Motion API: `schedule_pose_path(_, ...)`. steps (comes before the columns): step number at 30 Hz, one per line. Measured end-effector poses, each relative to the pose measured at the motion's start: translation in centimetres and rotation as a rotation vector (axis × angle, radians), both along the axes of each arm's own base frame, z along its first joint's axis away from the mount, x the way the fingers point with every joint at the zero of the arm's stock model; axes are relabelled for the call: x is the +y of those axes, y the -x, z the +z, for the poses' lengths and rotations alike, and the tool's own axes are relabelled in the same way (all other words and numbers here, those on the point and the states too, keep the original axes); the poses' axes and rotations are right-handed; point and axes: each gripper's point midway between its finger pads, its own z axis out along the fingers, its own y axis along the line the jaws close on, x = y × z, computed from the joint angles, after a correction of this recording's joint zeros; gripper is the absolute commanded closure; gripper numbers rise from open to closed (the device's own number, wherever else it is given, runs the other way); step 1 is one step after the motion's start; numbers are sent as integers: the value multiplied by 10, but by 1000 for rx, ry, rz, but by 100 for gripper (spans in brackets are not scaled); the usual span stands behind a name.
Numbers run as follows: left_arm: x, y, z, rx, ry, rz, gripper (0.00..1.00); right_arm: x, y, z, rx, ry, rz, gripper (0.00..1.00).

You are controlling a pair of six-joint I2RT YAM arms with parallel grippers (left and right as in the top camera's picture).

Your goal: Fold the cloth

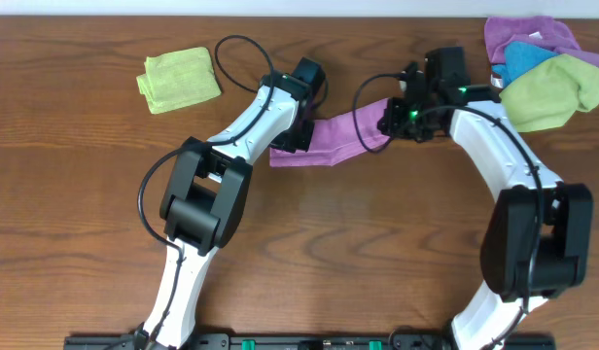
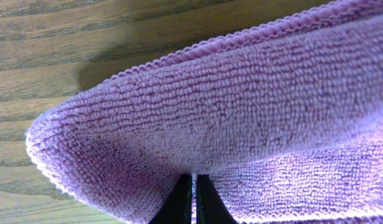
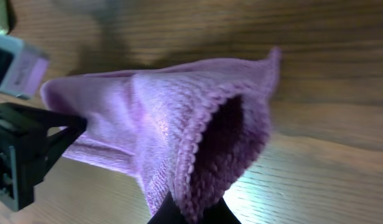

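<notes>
Both the left pincer (image 2: pixel 194 186) and right pincer (image 3: pixel 193 214) clench opposite edges of the cloth (image 1: pixel 334 136).

We find the overhead view bright and evenly lit, sharp across the worktop (image 1: pixel 66 194), with only faint, soft shadows. In the left wrist view the cloth (image 2: pixel 229 124) is crisp and throws a dark shadow at upper left. The right wrist view is blurred, with white glare at lower right.
</notes>
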Motion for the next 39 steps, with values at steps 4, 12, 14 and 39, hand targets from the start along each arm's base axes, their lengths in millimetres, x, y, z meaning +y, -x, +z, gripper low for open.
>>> schedule_pose_path(4,0,0,0,0,2,0,94,19,5,0,-4,8,44,98)
schedule_pose_path(12,-2,1,0,10,21,3,94,40,10,-2,-23,44,95,98)
schedule_pose_path(14,-2,1,0,10,23,3,94,46,9,-1,-37,47,106,98)
schedule_pose_path(39,43,-55,58,-59,131,155,94,88,10,-4,-98,55,193,99)
